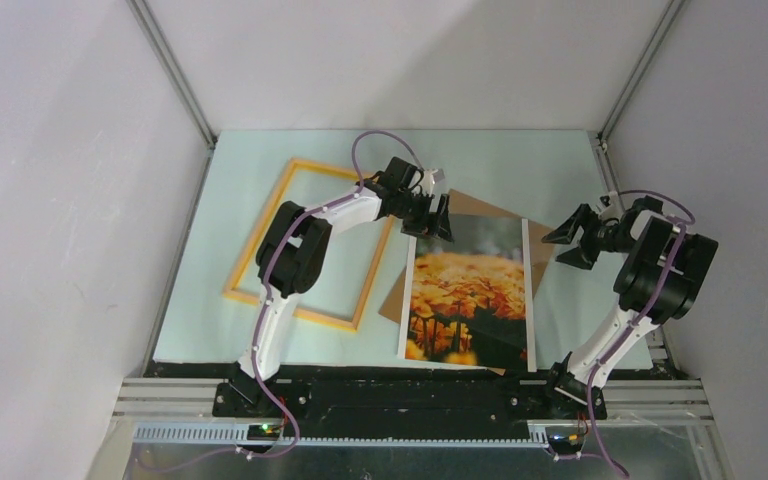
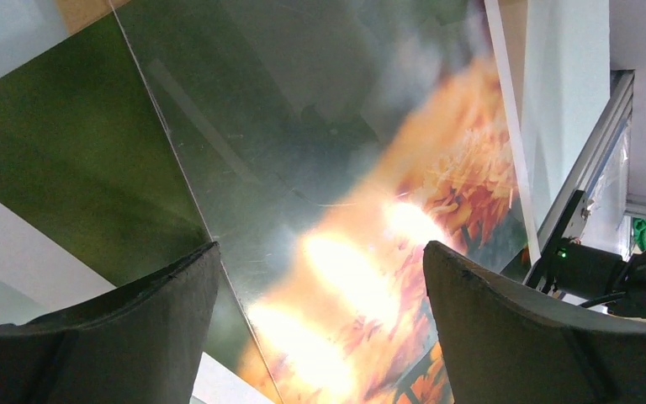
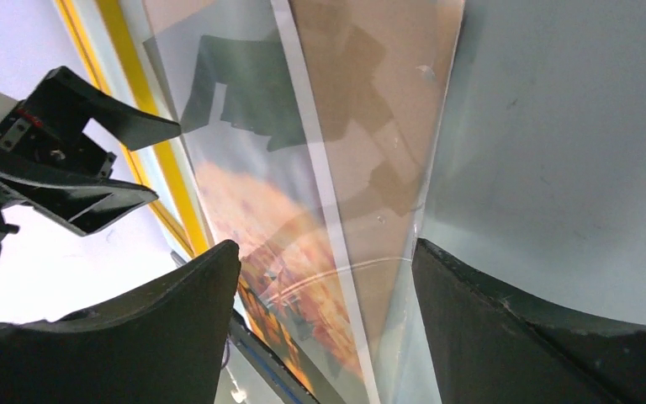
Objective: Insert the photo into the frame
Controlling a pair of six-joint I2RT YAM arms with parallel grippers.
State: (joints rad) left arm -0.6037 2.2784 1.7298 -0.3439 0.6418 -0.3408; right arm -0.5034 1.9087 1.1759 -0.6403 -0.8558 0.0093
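The photo [image 1: 470, 290], orange flowers on dark green with a white border, lies flat right of centre on a brown backing board [image 1: 480, 205]. A clear glossy sheet seems to lie over it. The yellow frame [image 1: 257, 235] lies empty on the table's left half. My left gripper [image 1: 430, 215] hovers open over the photo's far left corner; in its wrist view the gripper [image 2: 320, 252] has the print [image 2: 437, 185] showing between the fingers. My right gripper [image 1: 570, 240] stands open above the photo's right edge. Between the right gripper's [image 3: 326, 246] fingers lie the photo [image 3: 252, 219] and board [image 3: 378, 84].
The pale green mat [image 1: 560, 170] is walled by white panels on three sides. A black rail [image 1: 410, 390] with the arm bases runs along the near edge. The left arm's elbow [image 1: 295, 250] hangs over the frame. The frame's yellow bar [image 3: 122, 42] shows in the right wrist view.
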